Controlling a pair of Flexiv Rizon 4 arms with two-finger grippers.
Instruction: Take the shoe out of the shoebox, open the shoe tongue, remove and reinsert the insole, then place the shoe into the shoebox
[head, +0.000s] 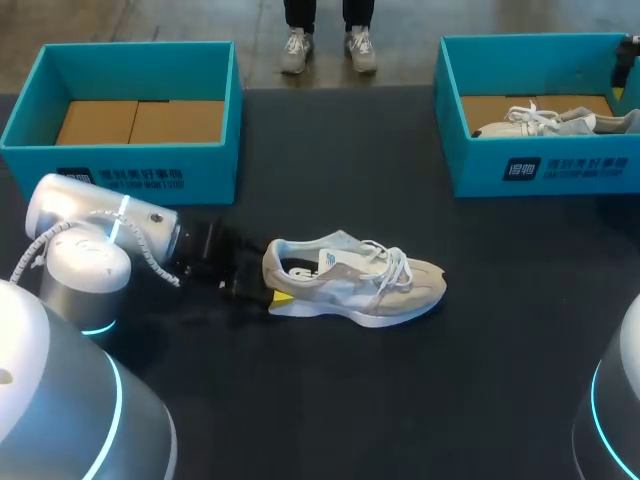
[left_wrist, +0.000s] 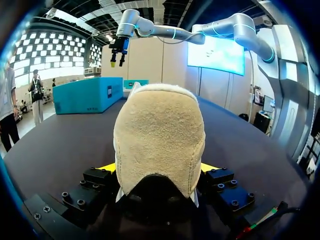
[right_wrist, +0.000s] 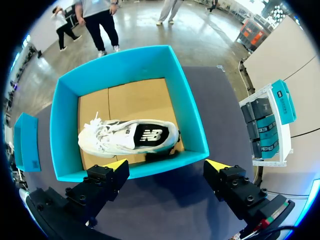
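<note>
The beige suede sneaker with white laces stands upright on the dark surface, outside either box. The left jaws have it by the heel. A yellow fingertip presses against each side of the padded heel cup, so these jaws are closed on the shoe. Its toe points straight away from them. The left arm lies low over the surface behind them. Off to one side of these jaws, well apart from the sneaker, sits an open teal cardboard shoebox showing its brown cardboard floor.

The right arm reaches high, and the right jaws stand wide open, their yellow tips far apart. Below and just ahead of them is a second teal shoebox. Inside it a white sneaker with a black insole lies on the cardboard floor, close to the wall nearest these jaws. The open jaws touch neither that box nor that shoe.
</note>
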